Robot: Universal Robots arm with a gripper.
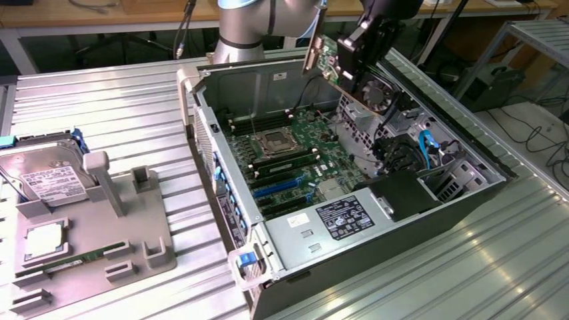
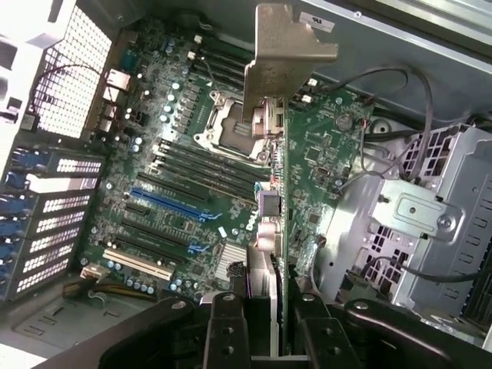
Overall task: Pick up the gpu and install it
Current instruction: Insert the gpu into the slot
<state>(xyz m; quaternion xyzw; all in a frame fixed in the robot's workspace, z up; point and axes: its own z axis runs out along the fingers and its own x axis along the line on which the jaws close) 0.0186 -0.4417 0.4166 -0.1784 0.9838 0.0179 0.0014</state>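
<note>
1. Tool (image 2: pixel 265 327): pinching the gpu (image 2: pixel 286 61) near its middle, with the bracket at one end.
2. Handling: probably light, stiff and fragile. Grip the board edges, not the components.
3. Computer case (image 1: pixel 462 160): open beneath the tool. It holds the motherboard (image 2: pixel 177 192), a fan and cables.

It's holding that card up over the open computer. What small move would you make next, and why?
Probably a slow descent toward the blue slot on the motherboard. The end effector is clamped on the gpu, which hangs tilted, high above the board and clear of it, so its edge has yet to reach a slot.
</note>
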